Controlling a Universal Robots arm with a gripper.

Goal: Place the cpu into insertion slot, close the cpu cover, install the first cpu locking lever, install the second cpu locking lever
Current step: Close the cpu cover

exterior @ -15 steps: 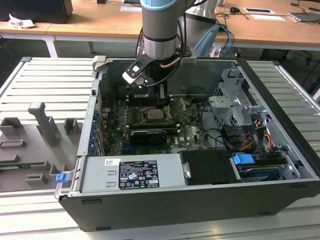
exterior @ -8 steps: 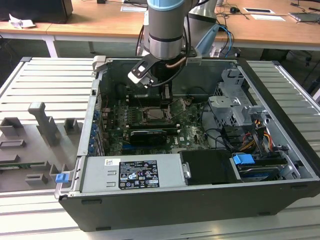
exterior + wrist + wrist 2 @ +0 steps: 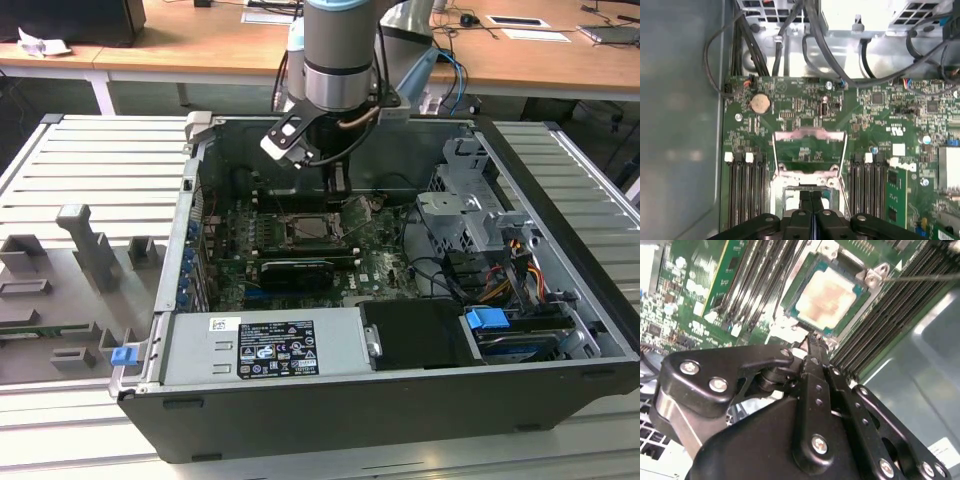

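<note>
The cpu, a pale beige square chip with a green rim, lies flat in the insertion slot on the green board; in the exterior view the slot is mid-case. The cpu cover, a silvery frame with a square window, is swung back off the slot, and the board shows through its window. My gripper is shut with nothing seen between the fingers. Its tip hovers at the slot's edge by the cover's hinge. A thin locking lever rod juts out beside the slot.
Black memory slots flank the socket on both sides. Thick cables and a coin cell lie beyond the cover. The grey case wall is close by. A drive cage and power supply crowd the case.
</note>
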